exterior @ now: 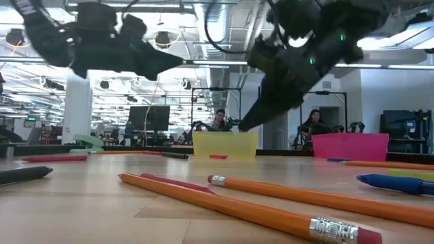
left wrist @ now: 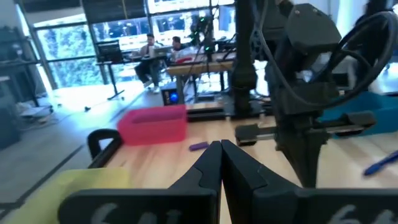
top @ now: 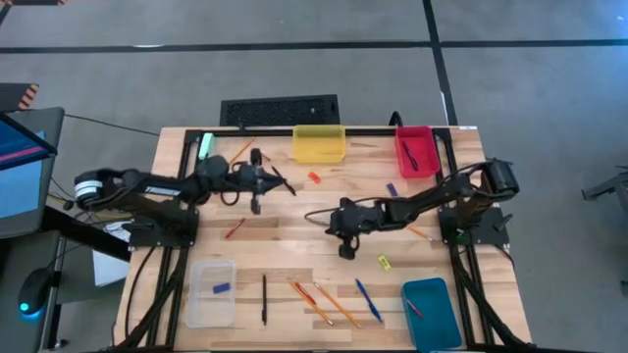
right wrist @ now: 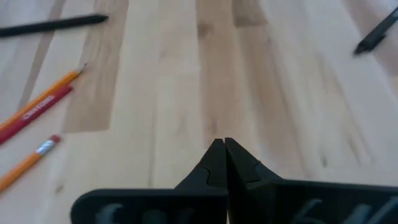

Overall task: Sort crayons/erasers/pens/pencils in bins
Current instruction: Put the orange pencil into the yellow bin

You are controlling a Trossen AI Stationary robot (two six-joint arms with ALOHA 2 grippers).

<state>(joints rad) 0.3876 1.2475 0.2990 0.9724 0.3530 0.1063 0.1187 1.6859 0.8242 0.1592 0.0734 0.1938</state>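
Note:
Both grippers hang shut and empty above the middle of the table. My left gripper (top: 287, 186) (left wrist: 221, 146) points level toward the red bin (top: 416, 150). My right gripper (top: 345, 252) (right wrist: 224, 142) slants down over bare wood. Two pencils (top: 324, 302) and a red crayon (right wrist: 37, 112) lie near the front edge, between a black pen (top: 264, 299) and a blue pen (top: 369, 300). A yellow eraser (top: 384, 262) and a red-orange eraser (top: 314, 177) lie loose. The clear bin (top: 212, 292) holds a blue eraser (top: 223, 288). The yellow bin (top: 319, 143) stands at the back, the teal bin (top: 432, 312) at front right.
A pale-green block (top: 206, 147) and a pencil (top: 240, 150) lie at the back left, a red crayon (top: 234, 228) left of centre. A dark panel (top: 280, 110) sits beyond the far edge. People sit at desks in the room behind.

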